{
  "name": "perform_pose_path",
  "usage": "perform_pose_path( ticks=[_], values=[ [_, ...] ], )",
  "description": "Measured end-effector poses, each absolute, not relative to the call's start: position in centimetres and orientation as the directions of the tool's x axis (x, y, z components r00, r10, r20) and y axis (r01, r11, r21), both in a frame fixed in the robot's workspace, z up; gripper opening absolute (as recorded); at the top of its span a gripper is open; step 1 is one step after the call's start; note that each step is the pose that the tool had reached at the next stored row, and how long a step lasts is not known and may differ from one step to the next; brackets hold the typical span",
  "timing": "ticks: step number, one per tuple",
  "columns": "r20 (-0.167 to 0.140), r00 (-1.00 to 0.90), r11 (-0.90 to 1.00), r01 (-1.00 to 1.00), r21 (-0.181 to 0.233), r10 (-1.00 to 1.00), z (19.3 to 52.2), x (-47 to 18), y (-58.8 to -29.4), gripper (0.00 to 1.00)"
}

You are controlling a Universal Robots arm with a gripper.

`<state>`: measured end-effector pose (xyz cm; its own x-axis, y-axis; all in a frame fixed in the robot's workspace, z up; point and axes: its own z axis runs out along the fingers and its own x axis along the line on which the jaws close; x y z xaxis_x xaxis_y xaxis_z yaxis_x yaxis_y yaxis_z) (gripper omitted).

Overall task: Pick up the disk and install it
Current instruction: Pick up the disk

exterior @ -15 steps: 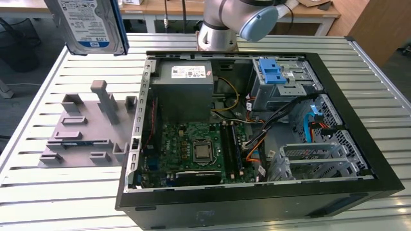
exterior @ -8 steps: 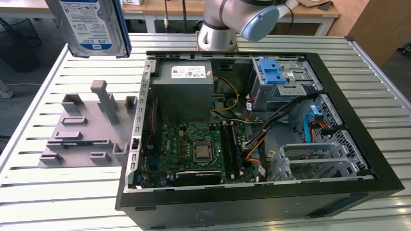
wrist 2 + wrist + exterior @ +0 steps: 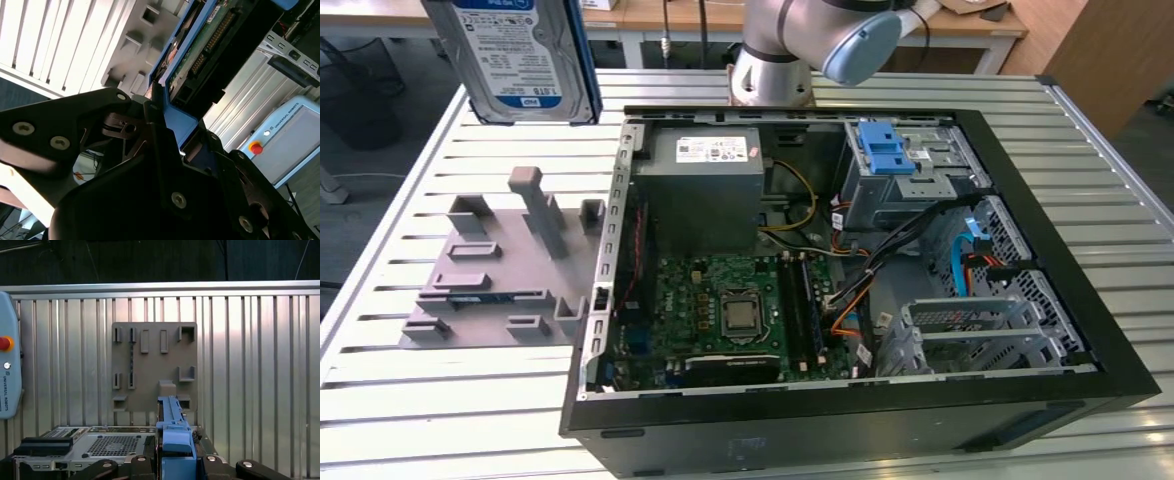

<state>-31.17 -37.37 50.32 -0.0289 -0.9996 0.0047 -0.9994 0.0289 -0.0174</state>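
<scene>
A slatted metal table [image 3: 400, 400] carries an open black computer tower case [image 3: 854, 440] lying on its side. Behind the case rises the silver-and-blue robot arm [image 3: 781, 40]. Beside the case, on the exterior view's left, lies a grey plastic fixture plate with upright slots [image 3: 480, 290].

The pick-up looks done. The flat silver hard disk with blue plastic rails and a white-and-blue label [image 3: 518, 60] hangs on edge above the fixture plate, clear of it and well apart from the case. In the second wrist view the black gripper [image 3: 179, 122] is clamped on the disk's blue rail.

Installation is not yet done. By this judgement it calls for carrying the disk over the case and squaring its rails with the grey metal drive cage [image 3: 907, 165].

The exterior view's top edge cuts off the disk's upper part, and which bay suits the disk cannot be made out.
</scene>
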Motion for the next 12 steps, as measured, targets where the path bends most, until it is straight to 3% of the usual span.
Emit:
perform_pose_path(
  ticks=[10, 12],
  values=[
    [0.004, -0.029, 0.029, -0.999, -0.017, -1.000, 50.3, -30.0, -38.3, 0.36],
    [-0.014, -0.029, 0.029, -0.999, -0.016, -0.999, 50.3, -29.9, -38.4, 0.36]
  ],
)
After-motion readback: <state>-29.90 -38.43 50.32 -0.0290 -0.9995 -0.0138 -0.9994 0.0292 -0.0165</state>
